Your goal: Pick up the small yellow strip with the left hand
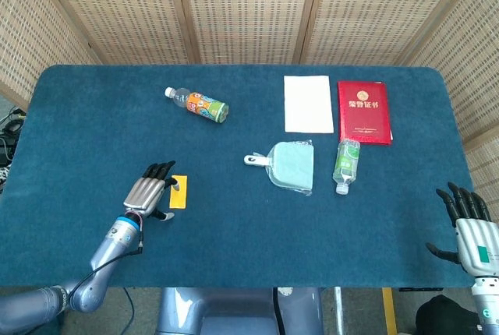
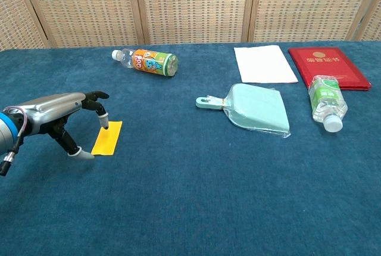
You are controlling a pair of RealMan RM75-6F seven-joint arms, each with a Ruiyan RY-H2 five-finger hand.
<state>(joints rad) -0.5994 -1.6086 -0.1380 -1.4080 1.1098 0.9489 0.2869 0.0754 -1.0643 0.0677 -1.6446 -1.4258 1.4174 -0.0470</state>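
While the left hand (image 2: 56,116) is empty, fingers spread beside the strip (image 2: 107,137) lying flat on the cloth, pinching one raised edge between thumb and fingertip looks advisable, without pressing it flat

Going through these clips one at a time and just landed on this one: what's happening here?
The robot's left hand is working at a small yellow strip lying flat on the blue table. Its fingers are spread beside the strip's left edge, a fingertip at the strip's far corner, but the strip is not lifted. The right hand rests open at the table's right edge, holding nothing. A dustpan, two bottles, a white sheet and a red booklet lie further off, untouched.
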